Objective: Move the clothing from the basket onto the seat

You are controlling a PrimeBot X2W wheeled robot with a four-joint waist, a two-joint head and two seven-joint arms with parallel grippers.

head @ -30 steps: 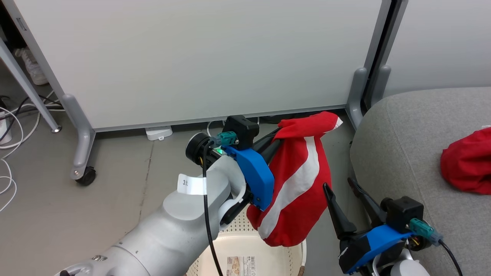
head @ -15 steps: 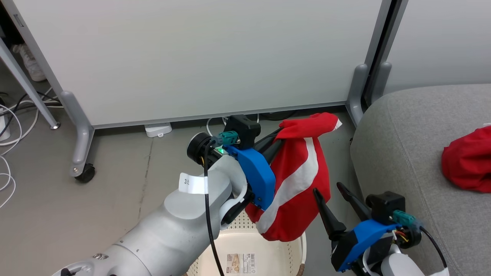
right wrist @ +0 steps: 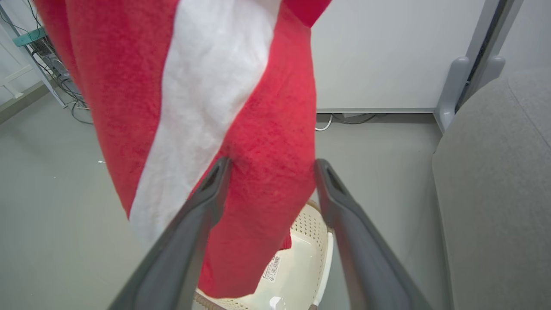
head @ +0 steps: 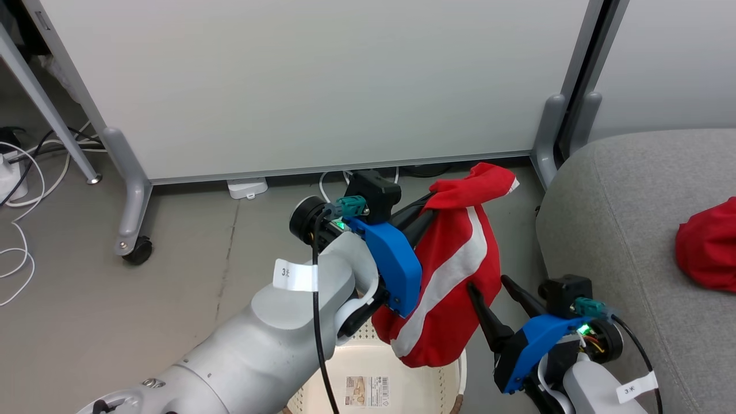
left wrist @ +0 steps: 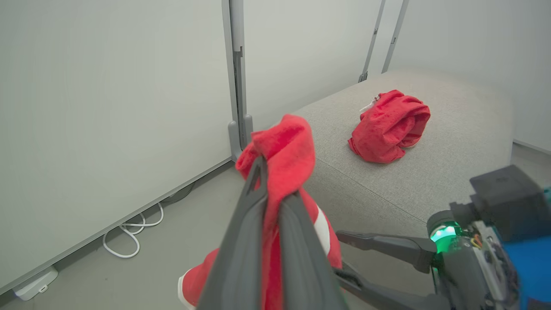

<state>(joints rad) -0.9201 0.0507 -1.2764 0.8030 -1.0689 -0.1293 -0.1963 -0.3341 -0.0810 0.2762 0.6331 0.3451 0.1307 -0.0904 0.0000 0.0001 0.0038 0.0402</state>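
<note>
1. Head view: the left gripper (head: 430,202) is pinched together on the top fold of the striped garment (head: 454,270). The garment hangs free, its lower end over the mouth of the basket (head: 428,388). The right gripper (head: 489,283) holds nothing, its fingers spread, their tips just beside the cloth's lower right edge. The sofa (head: 621,218) is at the right with the plain garment (head: 710,244) bunched on it, well apart from the striped one. A partition (head: 316,86) stands behind.
2. Left wrist view: the two fingers meet on a red fold that flops over their tips. The plain garment lies crumpled on the sofa beyond. The right gripper shows at the lower right, its fingers apart.
3. Right wrist view: the fingers stand wide apart with the striped garment hanging close before them; whether they touch it I cannot tell. The basket sits below the cloth, a label on its bottom
</note>
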